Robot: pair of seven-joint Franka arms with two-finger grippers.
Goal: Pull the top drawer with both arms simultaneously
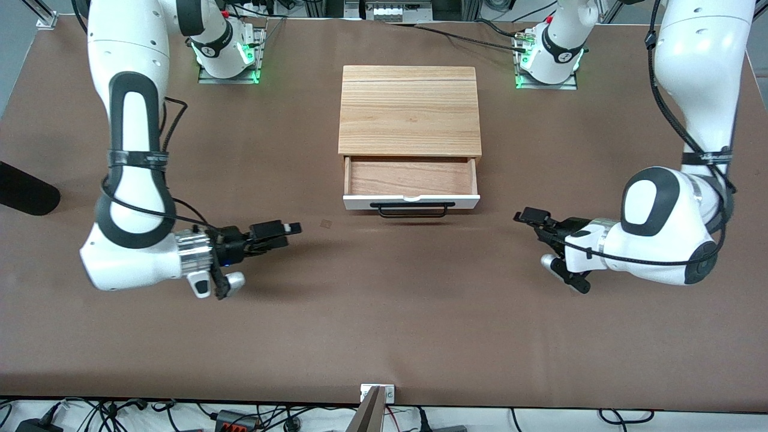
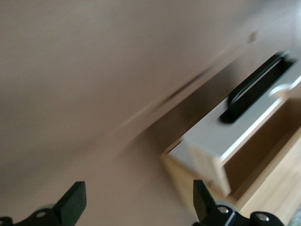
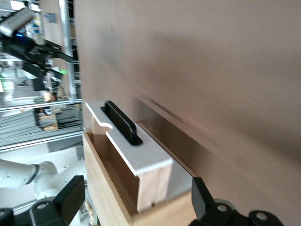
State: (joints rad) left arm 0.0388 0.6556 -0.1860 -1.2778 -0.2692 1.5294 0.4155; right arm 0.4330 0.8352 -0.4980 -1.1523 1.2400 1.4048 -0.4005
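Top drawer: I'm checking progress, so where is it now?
In the front view, the top drawer sits pulled out from under the cabinet's wood top, mid-table, its black handle facing the front camera, between both claws, untouched.

top drawer (image 2: 244,122) blurred, cabinet (image 3: 113,197) cut off by frame edge

Top drawer (image 1: 411,177) pulled open, white front, black bar handle (image 1: 411,209), reddish wood inside, both arms apart from it

I work in a robotics lab. My two arm bases (image 1: 228,57) are bolted onto metal plates with green status lights at the edge of a brown tabletop (image 1: 384,312). Loose cables (image 1: 180,414) and power adapters trail along its front edge, and aluminium framing (image 3: 68,56) with shelving stands alongside.
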